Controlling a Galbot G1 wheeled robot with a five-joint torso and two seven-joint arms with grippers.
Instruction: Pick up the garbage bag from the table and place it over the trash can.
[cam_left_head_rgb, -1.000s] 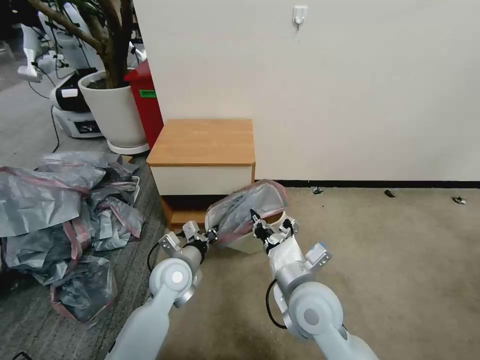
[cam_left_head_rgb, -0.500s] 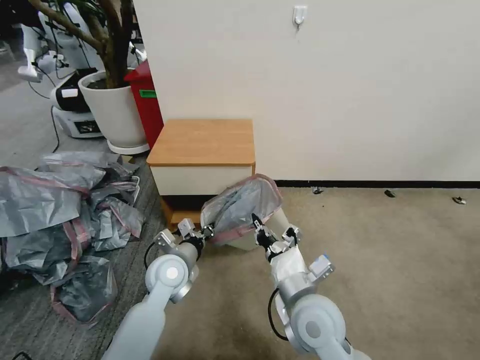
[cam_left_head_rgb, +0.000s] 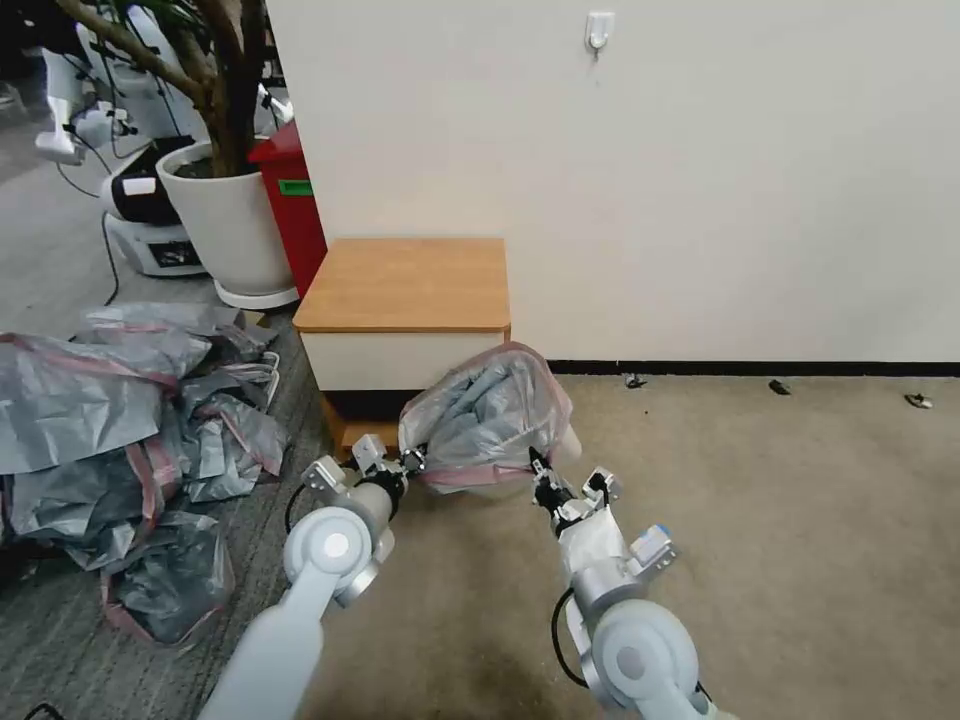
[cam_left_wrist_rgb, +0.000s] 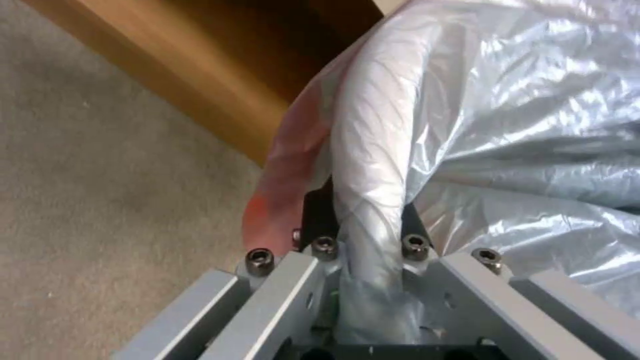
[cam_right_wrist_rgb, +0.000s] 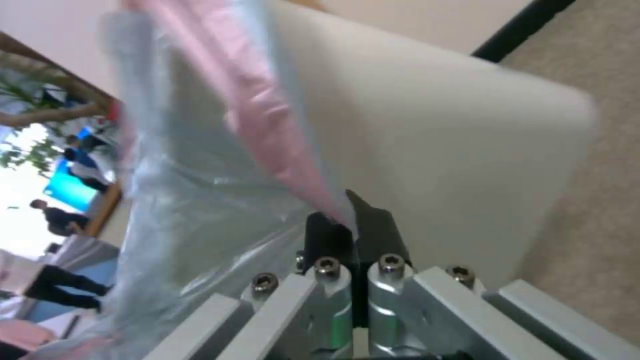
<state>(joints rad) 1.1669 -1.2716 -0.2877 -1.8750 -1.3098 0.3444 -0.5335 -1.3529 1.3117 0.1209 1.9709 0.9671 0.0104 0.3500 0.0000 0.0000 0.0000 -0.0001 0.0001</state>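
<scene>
garbage bag (cam_left_head_rgb: 487, 415): rim pinched by left gripper (cam_left_head_rgb: 412, 462) and right gripper (cam_left_head_rgb: 541, 470); keep it stretched wide over trash can (cam_left_head_rgb: 568, 445).

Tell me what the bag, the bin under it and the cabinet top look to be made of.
Bag: thin translucent grey plastic film, glossy and crinkled, with a pinkish rim.
Bin: probably smooth cream plastic, matte, with a rounded corner.
Cabinet top: light-brown wood or wood-look laminate, smooth; which one cannot be told.
</scene>
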